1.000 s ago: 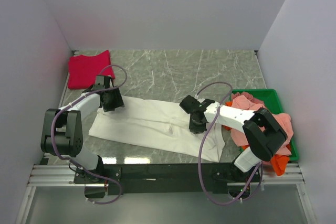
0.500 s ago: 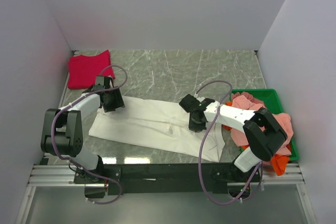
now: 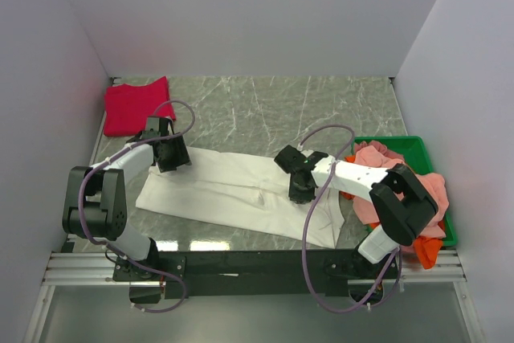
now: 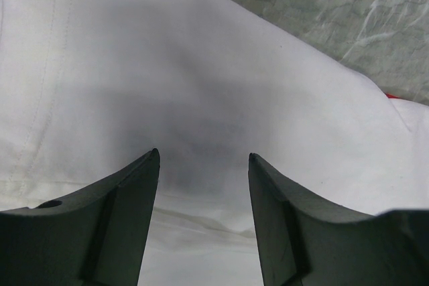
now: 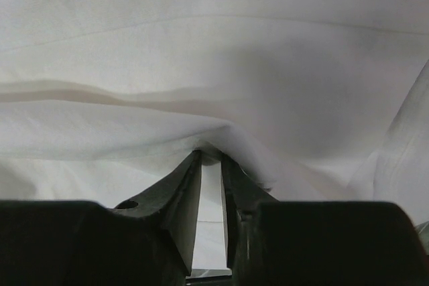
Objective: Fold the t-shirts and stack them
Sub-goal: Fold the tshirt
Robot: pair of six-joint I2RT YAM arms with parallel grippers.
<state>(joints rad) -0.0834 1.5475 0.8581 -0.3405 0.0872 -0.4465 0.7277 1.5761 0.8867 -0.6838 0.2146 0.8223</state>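
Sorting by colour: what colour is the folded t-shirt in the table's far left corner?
The folded cloth t-shirt is plain crimson, clearest in the top external view.

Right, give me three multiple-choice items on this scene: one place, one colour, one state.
1. Where is the crimson t-shirt?
A near right corner
B far left corner of the table
C middle

2. What colour is the bin?
A blue
B green
C grey

3. How does the left gripper stand?
A open above the white t-shirt
B shut on a red cloth
C out of view

Key: B, it lies folded at the far left; B, its rim shows green; A, the fingers stand apart over white cloth with nothing between them.
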